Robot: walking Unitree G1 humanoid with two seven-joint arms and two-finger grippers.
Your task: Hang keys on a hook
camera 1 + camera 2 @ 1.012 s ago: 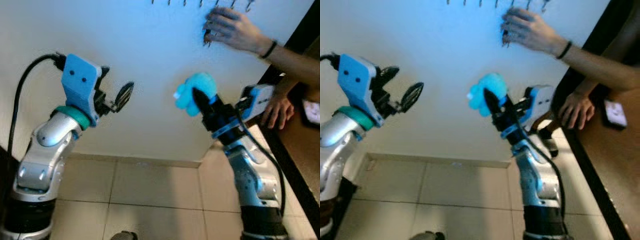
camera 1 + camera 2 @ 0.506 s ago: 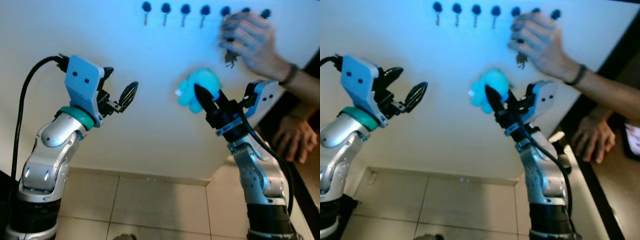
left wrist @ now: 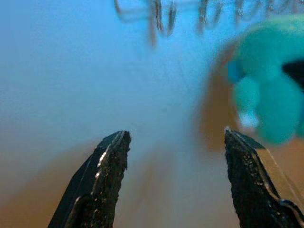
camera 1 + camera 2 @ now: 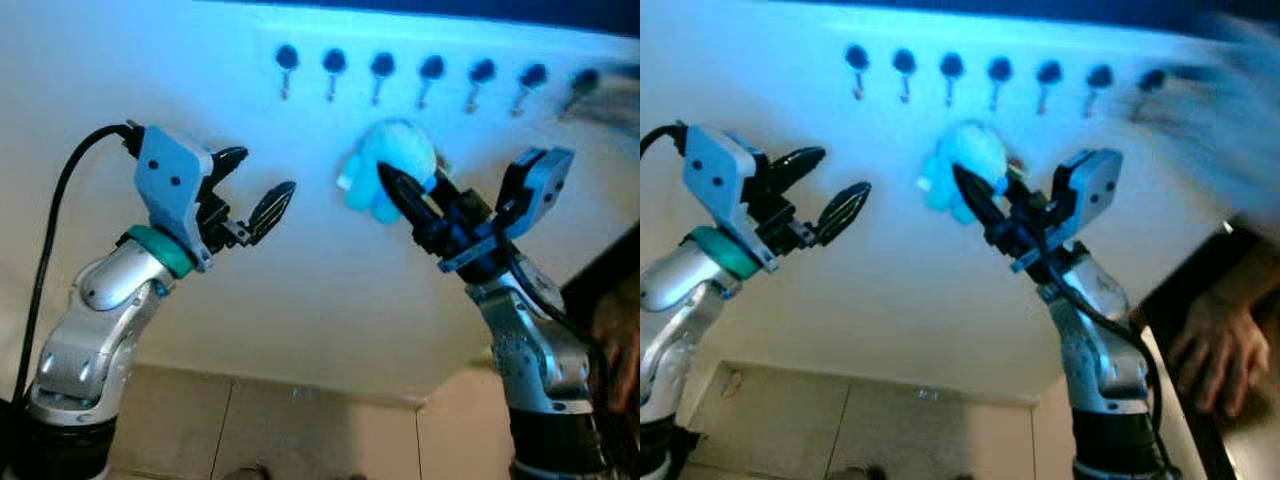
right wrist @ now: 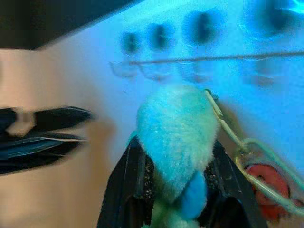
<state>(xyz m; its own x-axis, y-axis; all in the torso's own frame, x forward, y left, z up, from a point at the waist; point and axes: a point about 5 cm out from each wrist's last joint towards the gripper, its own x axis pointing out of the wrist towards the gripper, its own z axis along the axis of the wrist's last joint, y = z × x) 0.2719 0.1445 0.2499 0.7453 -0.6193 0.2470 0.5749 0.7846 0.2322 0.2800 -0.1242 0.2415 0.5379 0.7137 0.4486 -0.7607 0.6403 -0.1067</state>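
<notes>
Right gripper [image 4: 400, 190], centre-right of the head view: its two black fingers are closed around a fluffy turquoise plush keychain [image 4: 392, 170], held up against the white wall [image 4: 300, 280]. The plush sits just below the row of hooks [image 4: 430, 75], which runs along the top of the frame as dark knobs with short metal prongs. It lies under the third and fourth hooks from the left.

Right wrist view: the plush [image 5: 178, 137] is pinched between the fingers [image 5: 126, 185]. A pale metal ring [image 5: 259, 171] with a red tag [image 5: 268, 183] trails off to one side of it (no key blades can be made out). The ring has not caught any hook.

Left gripper [image 4: 255, 185], centre-left of the head view: fingers spread wide, holding nothing, raised near the wall and well apart from the plush.

Lower right edge of the frame: a person's hand [image 4: 1215, 345], blurred, beside a dark surface.
</notes>
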